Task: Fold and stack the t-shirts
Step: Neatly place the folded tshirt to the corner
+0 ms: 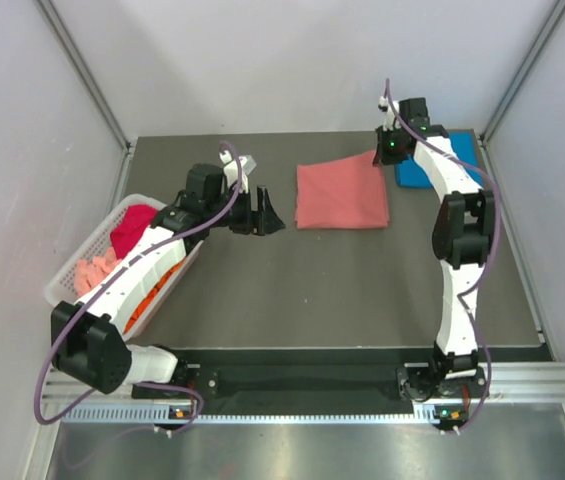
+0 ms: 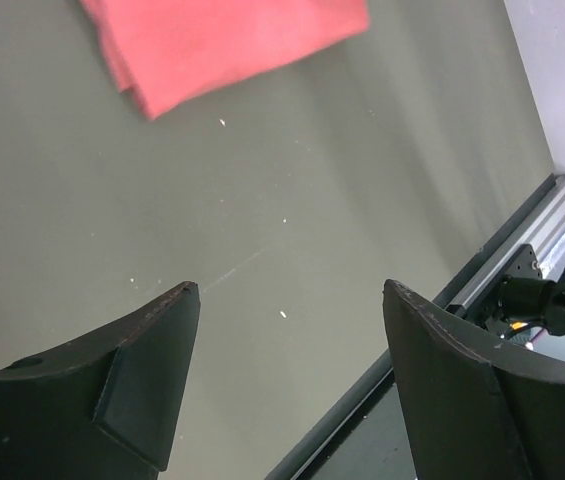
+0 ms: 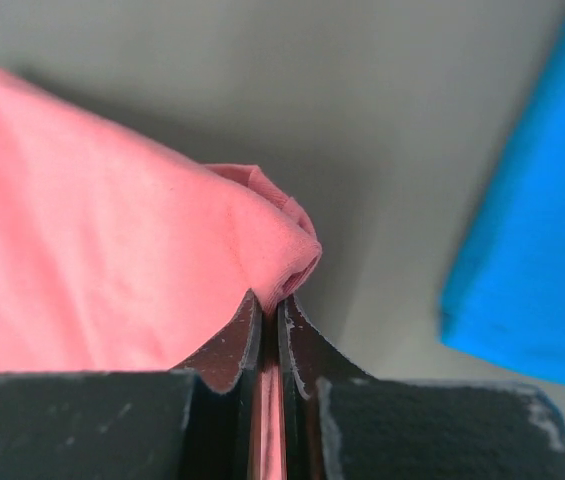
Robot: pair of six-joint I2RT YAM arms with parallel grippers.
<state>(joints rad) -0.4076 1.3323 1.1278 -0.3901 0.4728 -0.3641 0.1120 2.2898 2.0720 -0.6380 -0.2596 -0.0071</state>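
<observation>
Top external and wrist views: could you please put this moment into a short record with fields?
right gripper: shut on the far corner of the salmon-pink folded cloth t-shirt
left gripper: open, empty, above the dark grey table
bright blue folded cloth t-shirt: flat, to the right of the salmon-pink one, apart from it
white slatted plastic basket: at the table's left edge
basket contents: magenta cloth shirt, pale pink cloth shirt, orange cloth shirt, all unfolded

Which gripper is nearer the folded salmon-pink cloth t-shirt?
Right. The right gripper is shut on a far corner of the salmon-pink t-shirt; the left gripper hangs open, apart, off its left edge.
</observation>
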